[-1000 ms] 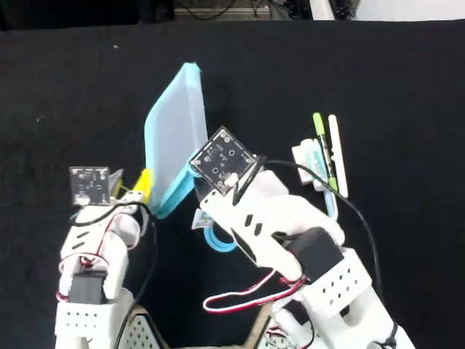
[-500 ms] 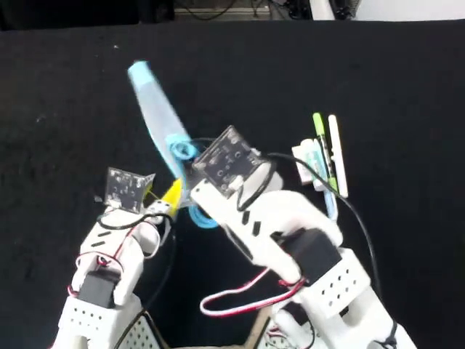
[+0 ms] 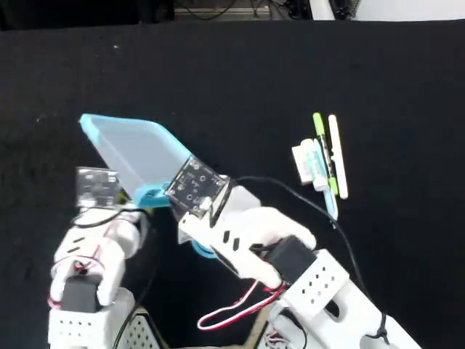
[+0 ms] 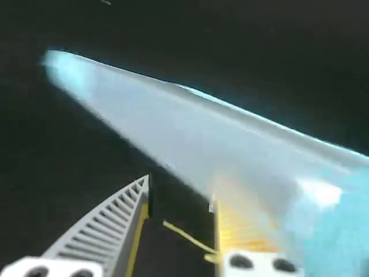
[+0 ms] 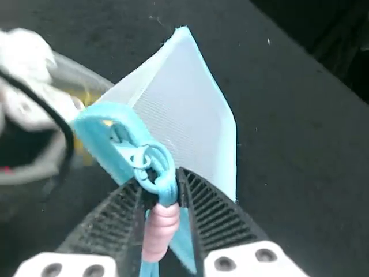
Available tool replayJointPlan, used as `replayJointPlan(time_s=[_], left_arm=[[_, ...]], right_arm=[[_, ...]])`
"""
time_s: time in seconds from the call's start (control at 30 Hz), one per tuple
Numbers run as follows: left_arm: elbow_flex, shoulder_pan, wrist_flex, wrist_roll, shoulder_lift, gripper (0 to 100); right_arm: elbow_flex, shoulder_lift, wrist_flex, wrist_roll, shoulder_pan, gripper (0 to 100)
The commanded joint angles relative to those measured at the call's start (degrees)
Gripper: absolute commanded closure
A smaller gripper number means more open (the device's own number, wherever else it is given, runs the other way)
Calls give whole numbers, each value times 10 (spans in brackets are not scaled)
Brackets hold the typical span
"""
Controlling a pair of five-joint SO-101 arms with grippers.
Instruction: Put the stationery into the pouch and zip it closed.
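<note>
Pouch (image 3: 134,149) – pale blue, left of centre over black table (image 3: 290,73), long end pointing far-left. Right gripper (image 5: 164,193) pinched narrow on zipper strap (image 5: 157,173) at pouch's near end. Left gripper (image 4: 179,193) part open beside pouch, one finger behind its edge – contact unclear. Stationery (image 3: 323,156) lies well apart, right.

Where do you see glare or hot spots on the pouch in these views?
Left wrist view: a white hot spot on the pouch near its blue edge. Right wrist view: evenly lit, no glare. High view: no glare; the black table shows no clear shadows.
</note>
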Motion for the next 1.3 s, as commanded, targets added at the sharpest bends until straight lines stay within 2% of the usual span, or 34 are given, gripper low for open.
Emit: replayJointPlan(time_s=[0.0, 0.17, 0.43, 0.67, 0.8, 0.93, 1.03, 1.17, 1.27], left_arm=[[-64, -46, 8, -62, -5, 823], [-130, -47, 25, -72, -3, 820], [-284, -45, 142, -90, -2, 819], [-324, 54, 236, -142, 16, 819], [-335, 79, 239, -127, 84, 818], [-394, 80, 243, -84, 145, 818], [-445, 87, 265, -80, 181, 817], [-483, 146, 327, -82, 212, 817], [-489, 172, 339, -79, 224, 817]], right_arm=[[-3, -21, -18, 0, 15, 988], [-7, -22, -18, 0, 15, 988], [-4, -22, -46, 0, 15, 988], [-6, -22, -46, 0, 15, 988], [-7, -22, -47, 0, 15, 988], [-7, -22, -47, 0, 15, 988], [-7, -22, -47, 0, 15, 988], [-7, -22, -47, 0, 15, 988], [-7, -22, -47, 0, 15, 988]])
